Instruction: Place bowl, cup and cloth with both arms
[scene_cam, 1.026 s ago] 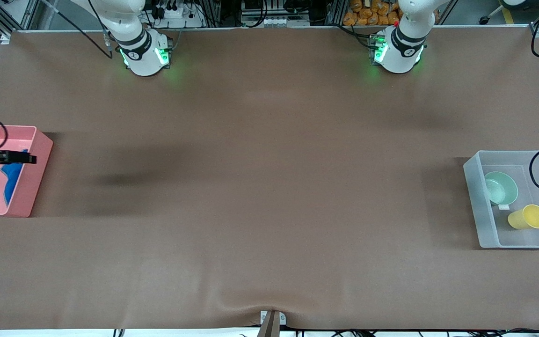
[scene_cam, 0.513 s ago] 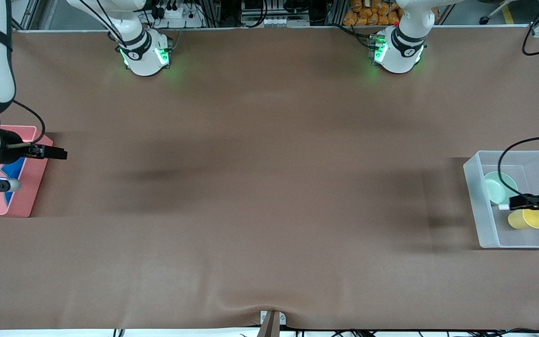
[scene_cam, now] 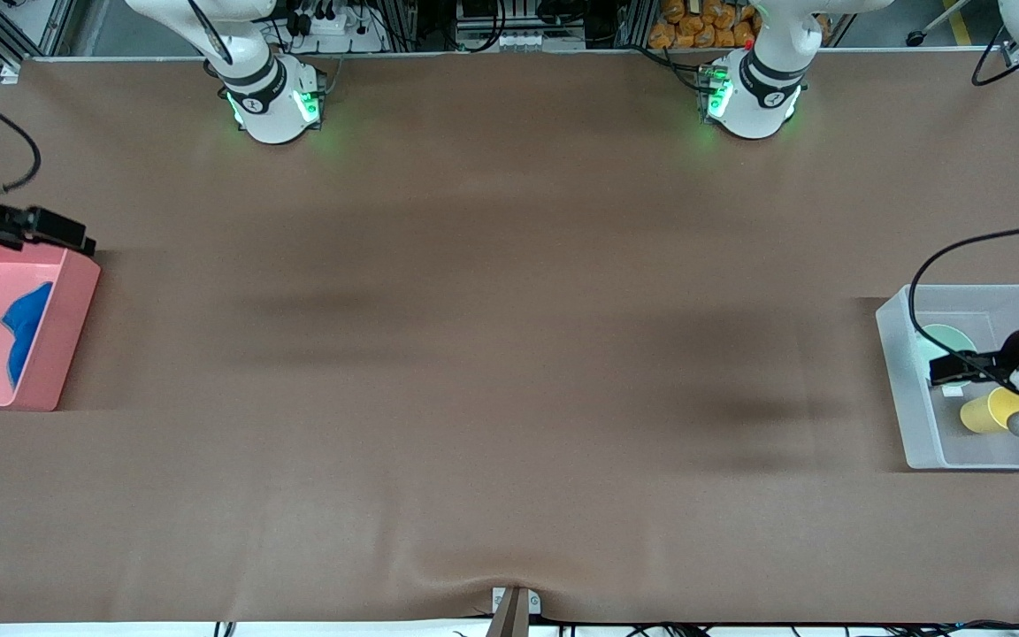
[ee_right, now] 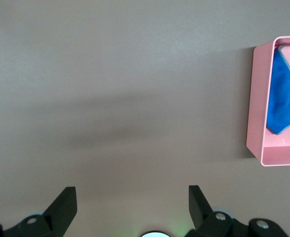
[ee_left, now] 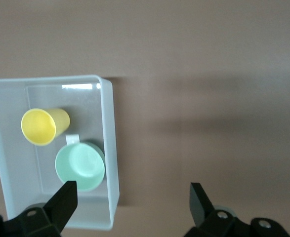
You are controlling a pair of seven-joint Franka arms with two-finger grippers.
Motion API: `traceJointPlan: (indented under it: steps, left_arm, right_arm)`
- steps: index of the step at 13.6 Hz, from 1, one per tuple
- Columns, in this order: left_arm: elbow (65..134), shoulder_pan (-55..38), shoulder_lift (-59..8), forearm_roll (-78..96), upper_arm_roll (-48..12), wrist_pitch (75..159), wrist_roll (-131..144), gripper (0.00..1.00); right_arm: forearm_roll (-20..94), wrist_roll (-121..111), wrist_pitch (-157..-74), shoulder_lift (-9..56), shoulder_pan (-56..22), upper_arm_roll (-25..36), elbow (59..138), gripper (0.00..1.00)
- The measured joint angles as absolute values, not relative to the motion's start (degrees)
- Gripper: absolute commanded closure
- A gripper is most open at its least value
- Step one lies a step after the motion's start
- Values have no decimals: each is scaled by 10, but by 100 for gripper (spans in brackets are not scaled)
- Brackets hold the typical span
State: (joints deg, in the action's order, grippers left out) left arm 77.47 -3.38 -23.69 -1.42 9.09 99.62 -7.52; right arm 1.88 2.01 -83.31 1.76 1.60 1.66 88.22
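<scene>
The mint-green bowl and the yellow cup, standing upright, are in a clear bin at the left arm's end of the table. My left gripper hangs open and empty above the bin's wall. The left wrist view shows the cup, the bowl and the bin below the left gripper. The blue cloth lies in a pink tray at the right arm's end. My right gripper is open and empty, over bare table beside the tray. The right wrist view shows the cloth, the tray and the right gripper.
The brown table cover is bare between the two containers. Both arm bases stand lit green at the table's edge farthest from the front camera. A small bracket sits at the nearest edge.
My right gripper has left the pink tray and moved toward the arm bases. My left gripper has moved from over the cup toward the bin's wall. Cloth, bowl and cup stayed put.
</scene>
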Motion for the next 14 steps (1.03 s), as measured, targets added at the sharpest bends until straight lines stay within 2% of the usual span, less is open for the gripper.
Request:
traceJointPlan:
  steps: [3, 8, 10, 14]
  left_arm:
    - [823, -41, -172, -14, 93, 982, -75, 0]
    - [962, -66, -25, -13, 93, 979, -75, 0]
    - [992, -70, 7, -12, 94, 981, -75, 0]
    - [999, -80, 27, -12, 95, 985, -65, 0]
  right_arm:
    - [19, 29, -810, -10, 15, 18, 883, 0]
    - [19, 45, -792, -27, 15, 24, 888, 0]
    - [19, 36, -799, -27, 15, 25, 890, 0]
    - [19, 29, -805, -27, 15, 24, 892, 0]
